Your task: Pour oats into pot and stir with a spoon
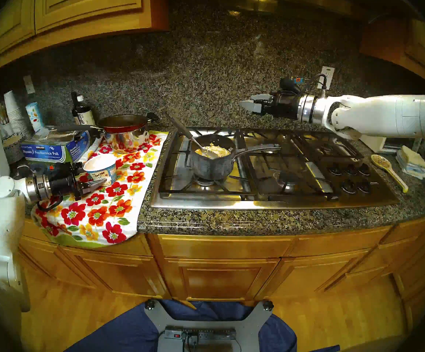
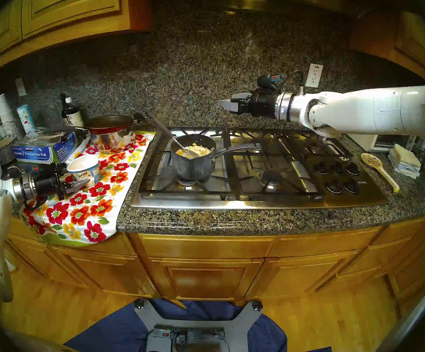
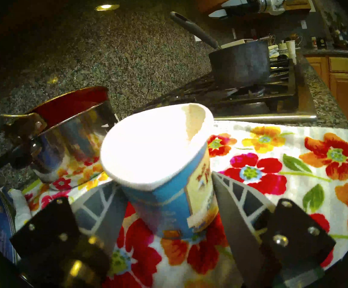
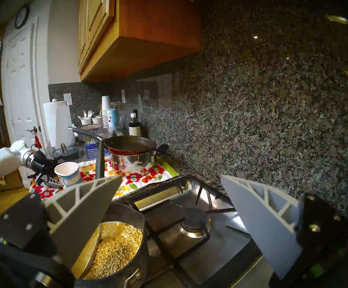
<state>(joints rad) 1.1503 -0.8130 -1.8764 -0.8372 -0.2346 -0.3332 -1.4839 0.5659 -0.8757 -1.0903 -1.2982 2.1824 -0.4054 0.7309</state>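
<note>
On the front-left burner of the gas stove (image 1: 270, 191) sits the pot (image 1: 210, 166), dark grey and mottled, its silver handle reaching toward the stove's middle. Inside it lies a loose heap of pale yellow oats (image 1: 217, 150), and the spoon (image 1: 193, 140) rests with its bowl among them, its black handle leaning up over the pot's far rim toward the backsplash.

Left of the pot, on a floral towel (image 1: 99, 211) spread over the counter (image 1: 206, 222), stands the paper cup (image 1: 101, 170); its blue label reads "Red Mill" in part, and its inside looks white and empty, though glare washes it out. The left tool (image 3: 169, 198) has a finger on each side of the cup's lower wall, touching or nearly so; a firm grip cannot be confirmed.

Beyond the cup lies a blue box (image 1: 54, 148) marked "Kirkland" and "Reynolds Foodservice Foil". Nearby, a red pan (image 1: 123, 124) rests on a shiny steel pot (image 1: 125, 140).

Above the stove, right of the pot, the right tool (image 1: 248, 106) hangs with fingers spread, holding nothing.
</note>
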